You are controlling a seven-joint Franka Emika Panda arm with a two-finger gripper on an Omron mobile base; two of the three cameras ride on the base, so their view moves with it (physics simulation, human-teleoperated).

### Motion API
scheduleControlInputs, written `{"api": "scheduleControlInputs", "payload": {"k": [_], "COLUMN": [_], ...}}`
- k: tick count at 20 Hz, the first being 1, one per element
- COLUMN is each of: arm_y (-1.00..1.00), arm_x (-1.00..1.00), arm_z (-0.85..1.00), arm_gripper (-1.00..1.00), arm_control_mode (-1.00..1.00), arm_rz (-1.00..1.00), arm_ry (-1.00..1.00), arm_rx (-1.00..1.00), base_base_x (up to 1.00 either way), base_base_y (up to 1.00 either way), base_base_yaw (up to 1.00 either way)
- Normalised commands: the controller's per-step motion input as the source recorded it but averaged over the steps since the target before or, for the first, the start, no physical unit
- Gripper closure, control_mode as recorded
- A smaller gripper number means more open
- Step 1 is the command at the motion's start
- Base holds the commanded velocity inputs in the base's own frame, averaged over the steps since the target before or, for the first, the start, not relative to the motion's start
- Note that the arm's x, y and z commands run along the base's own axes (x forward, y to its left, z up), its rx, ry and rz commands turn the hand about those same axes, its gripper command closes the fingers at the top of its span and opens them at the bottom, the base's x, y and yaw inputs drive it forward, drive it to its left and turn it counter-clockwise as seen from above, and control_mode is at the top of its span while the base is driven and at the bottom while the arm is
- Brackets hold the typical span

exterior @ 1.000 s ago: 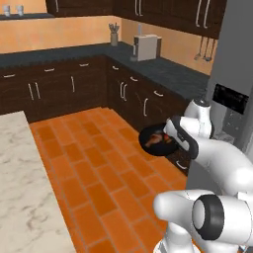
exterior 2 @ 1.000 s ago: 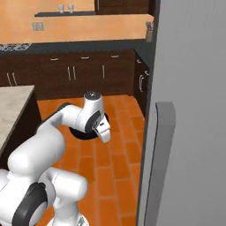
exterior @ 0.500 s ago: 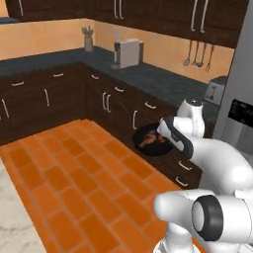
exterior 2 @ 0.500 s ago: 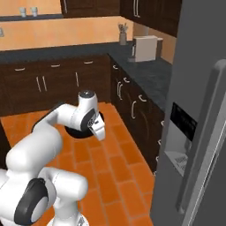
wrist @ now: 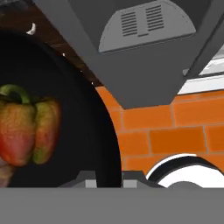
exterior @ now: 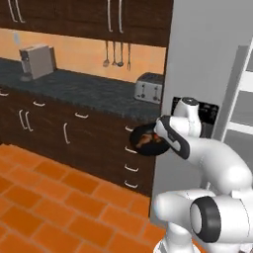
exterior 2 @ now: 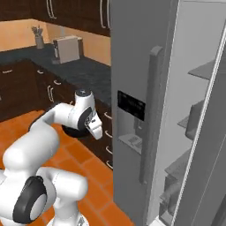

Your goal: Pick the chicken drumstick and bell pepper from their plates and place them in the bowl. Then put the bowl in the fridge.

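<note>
Dark kitchen cabinets over an orange brick floor (exterior: 44, 207), with the tall grey fridge (exterior 2: 145, 88) standing open at its far door. Just beside the fridge's dispenser door, held aloft: the black bowl (exterior: 146, 142), its rim pinched in the claw (wrist: 109, 177). Inside the bowl, the bell pepper (wrist: 26, 129), red-orange with a green stem.

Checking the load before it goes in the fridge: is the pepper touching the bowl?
Touching. In the hand view the pepper sits inside the bowl, resting against its dark inner surface with no gap showing beneath it.
</note>
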Motion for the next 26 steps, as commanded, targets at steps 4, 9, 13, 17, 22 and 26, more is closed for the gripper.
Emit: {"api": "scheduleControlInputs", "payload": {"k": [4,9,13,17,22,26], "arm_y": [0.00,0.00,0.00,0.00,0.00,0.00], "arm_x": [0.00,0.00,0.00,0.00,0.00,0.00], "arm_z": [0.00,0.00,0.00,0.00,0.00,0.00], "arm_gripper": [1.00,1.00,1.00,1.00,1.00,1.00], "arm_control_mode": [1.00,1.00,1.00,1.00,1.00,1.00], "arm_rz": [0.00,0.00,0.00,0.00,0.00,0.00], "arm_ry": [0.00,0.00,0.00,0.00,0.00,0.00], "arm_rx": [0.00,0.00,0.00,0.00,0.00,0.00], "base_base_x": [0.00,0.00,0.13,0.06,-0.04,0.63], "base_base_y": [0.39,0.41,0.38,0.08,0.04,0.26], "base_base_yaw": [-0.72,-0.71,-0.73,-0.76,-0.64,-0.54]}}
